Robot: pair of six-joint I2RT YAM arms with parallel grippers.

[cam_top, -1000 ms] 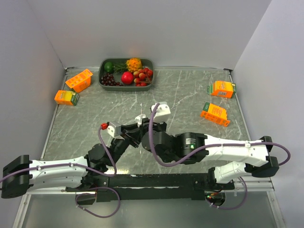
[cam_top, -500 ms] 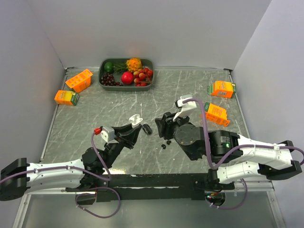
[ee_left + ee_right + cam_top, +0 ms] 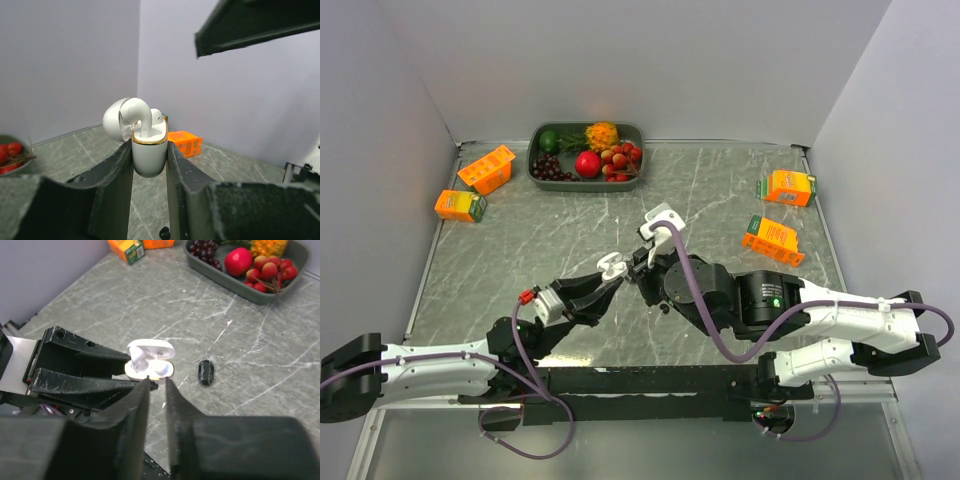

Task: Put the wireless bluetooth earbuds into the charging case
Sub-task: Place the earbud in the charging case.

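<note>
My left gripper [image 3: 608,272] is shut on the white, gold-rimmed charging case [image 3: 148,152], which it holds upright with the lid [image 3: 114,120] flipped open. A white earbud [image 3: 138,116] stands tilted in one well, its stem poking up, and a second white bud [image 3: 156,116] sits low behind it. From above, the case [image 3: 149,363] lies just beyond my right gripper [image 3: 156,381]. Its fingers stand a narrow gap apart with nothing between them, their tips at the case's near rim. A glossy black earbud [image 3: 205,372] case lies on the marble to the right of the case.
A dark fruit tray [image 3: 638,172] sits at the back centre. Two orange cartons [image 3: 485,168] [image 3: 460,205] are at the back left and two more [image 3: 788,186] [image 3: 772,238] at the right. Grey walls enclose the table on three sides.
The right arm has moved slightly left and up and now hovers at the case. Its jaws have narrowed. The left gripper with the case has shifted slightly back.
</note>
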